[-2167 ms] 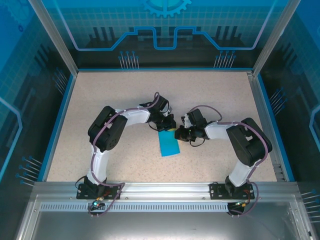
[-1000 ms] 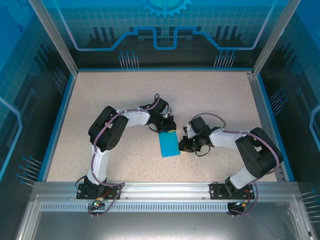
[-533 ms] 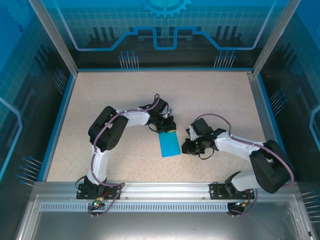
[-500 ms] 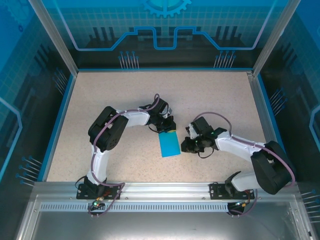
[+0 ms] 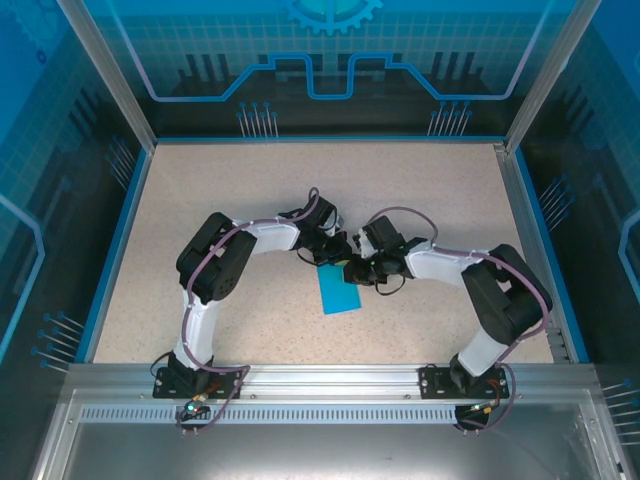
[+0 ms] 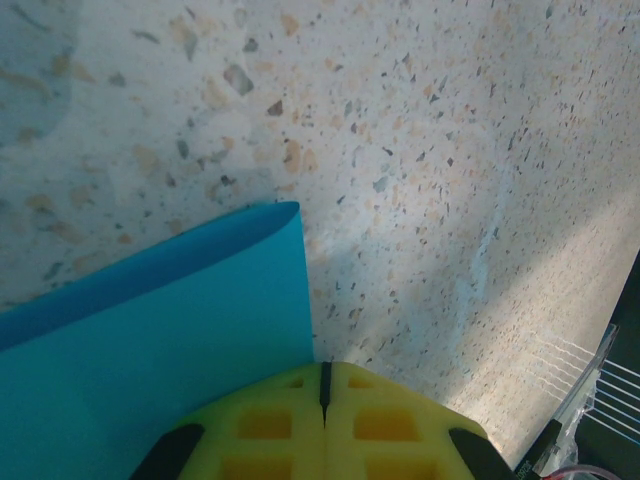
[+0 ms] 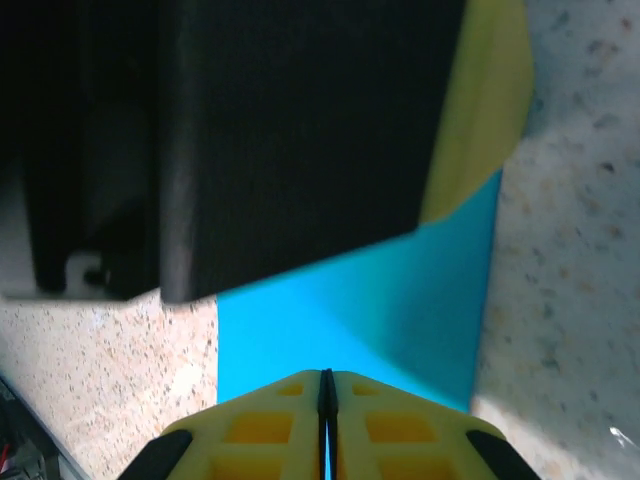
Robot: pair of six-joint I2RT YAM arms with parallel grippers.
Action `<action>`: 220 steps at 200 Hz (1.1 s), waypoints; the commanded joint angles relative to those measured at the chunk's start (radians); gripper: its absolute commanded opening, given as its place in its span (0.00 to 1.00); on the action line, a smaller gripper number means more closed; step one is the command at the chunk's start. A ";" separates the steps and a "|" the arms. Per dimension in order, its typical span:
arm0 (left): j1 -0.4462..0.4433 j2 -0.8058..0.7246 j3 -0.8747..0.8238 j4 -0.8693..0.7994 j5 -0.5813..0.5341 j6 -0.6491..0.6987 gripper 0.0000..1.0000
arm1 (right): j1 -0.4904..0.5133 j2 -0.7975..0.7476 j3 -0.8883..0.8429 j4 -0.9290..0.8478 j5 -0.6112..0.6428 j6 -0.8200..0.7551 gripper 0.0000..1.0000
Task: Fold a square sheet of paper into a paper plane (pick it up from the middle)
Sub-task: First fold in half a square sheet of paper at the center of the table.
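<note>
The square sheet of paper (image 5: 338,290) is teal-blue and lies flat on the speckled table (image 5: 230,200), folded into a narrow oblong. A paper plane is out of view. My left gripper (image 5: 334,254) is shut, and its yellow fingertips (image 6: 300,420) rest at the paper's (image 6: 150,340) far edge, beside a rounded fold. My right gripper (image 5: 352,270) is slightly open and hovers over the same far end of the paper (image 7: 400,310). It faces the left gripper's black body (image 7: 280,130) at close range. Nothing shows clamped between either pair of fingers.
Both arms bend inward and meet mid-table, their wrists almost touching. A blue rim (image 5: 118,240) and metal frame posts (image 5: 105,70) enclose the table. An aluminium rail (image 5: 320,378) runs along the near edge by the arm bases.
The right arm swung out to the right and nearer, then came back in to the paper's far end beside the left gripper. The paper and left arm stayed put.
</note>
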State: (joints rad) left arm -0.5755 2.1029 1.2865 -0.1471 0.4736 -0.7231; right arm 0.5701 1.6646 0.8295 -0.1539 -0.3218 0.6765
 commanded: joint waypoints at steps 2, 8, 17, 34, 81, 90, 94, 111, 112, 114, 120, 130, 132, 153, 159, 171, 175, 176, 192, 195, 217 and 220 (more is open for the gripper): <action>-0.006 0.048 -0.049 -0.092 -0.082 0.007 0.01 | 0.015 0.044 0.020 0.046 -0.002 0.009 0.11; -0.005 0.048 -0.050 -0.093 -0.083 0.008 0.01 | 0.015 0.053 0.016 0.045 0.001 0.009 0.10; -0.006 0.048 -0.050 -0.095 -0.084 0.006 0.01 | 0.014 0.061 0.005 0.046 0.003 0.009 0.10; -0.006 0.048 -0.052 -0.097 -0.088 0.006 0.01 | 0.014 0.058 -0.028 0.049 -0.002 0.014 0.10; -0.005 0.047 -0.053 -0.101 -0.101 0.004 0.01 | 0.020 -0.032 -0.170 -0.002 -0.028 0.014 0.11; -0.005 0.048 -0.053 -0.101 -0.102 0.004 0.01 | 0.023 -0.055 -0.194 -0.023 -0.032 0.015 0.11; -0.005 0.048 -0.054 -0.099 -0.103 0.004 0.01 | 0.025 -0.065 -0.206 -0.031 -0.033 0.015 0.11; -0.006 0.048 -0.054 -0.100 -0.101 0.007 0.01 | 0.036 -0.107 -0.246 -0.064 -0.041 0.015 0.11; -0.005 0.049 -0.054 -0.100 -0.101 0.006 0.01 | 0.037 -0.110 -0.249 -0.065 -0.041 0.015 0.11; -0.005 0.049 -0.053 -0.099 -0.101 0.007 0.01 | 0.038 -0.113 -0.253 -0.070 -0.040 0.014 0.11; -0.006 0.049 -0.054 -0.098 -0.101 0.007 0.01 | 0.040 -0.126 -0.261 -0.080 -0.043 0.012 0.11; -0.006 0.049 -0.054 -0.098 -0.100 0.009 0.01 | 0.041 -0.145 -0.272 -0.092 -0.043 0.009 0.11; -0.006 0.049 -0.054 -0.098 -0.100 0.008 0.01 | 0.040 -0.149 -0.274 -0.095 -0.042 0.009 0.11; -0.004 0.049 -0.053 -0.095 -0.096 0.011 0.01 | 0.038 -0.184 -0.261 -0.108 -0.026 0.002 0.11; -0.005 0.048 -0.053 -0.093 -0.095 0.012 0.01 | 0.037 -0.195 -0.248 -0.105 -0.024 0.000 0.11; -0.005 0.048 -0.054 -0.094 -0.092 0.012 0.01 | 0.035 -0.207 -0.215 -0.094 -0.010 -0.002 0.11; -0.006 0.048 -0.053 -0.094 -0.091 0.013 0.01 | 0.034 -0.209 -0.202 -0.089 -0.007 -0.002 0.11; -0.006 0.048 -0.054 -0.094 -0.091 0.013 0.01 | 0.033 -0.209 -0.199 -0.086 -0.007 -0.002 0.11; -0.006 0.046 -0.053 -0.091 -0.085 0.015 0.01 | 0.028 -0.194 -0.154 -0.053 0.002 -0.002 0.11; -0.005 0.045 -0.054 -0.091 -0.084 0.016 0.01 | 0.027 -0.188 -0.144 -0.045 0.005 -0.002 0.11; -0.005 0.044 -0.053 -0.085 -0.074 0.018 0.01 | 0.010 -0.114 -0.096 0.005 0.014 0.005 0.11; -0.006 0.045 -0.052 -0.084 -0.072 0.017 0.01 | 0.009 -0.103 -0.090 0.012 0.012 0.007 0.11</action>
State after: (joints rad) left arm -0.5755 2.1025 1.2854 -0.1459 0.4763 -0.7254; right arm 0.5884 1.4921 0.6762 -0.1921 -0.3206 0.6796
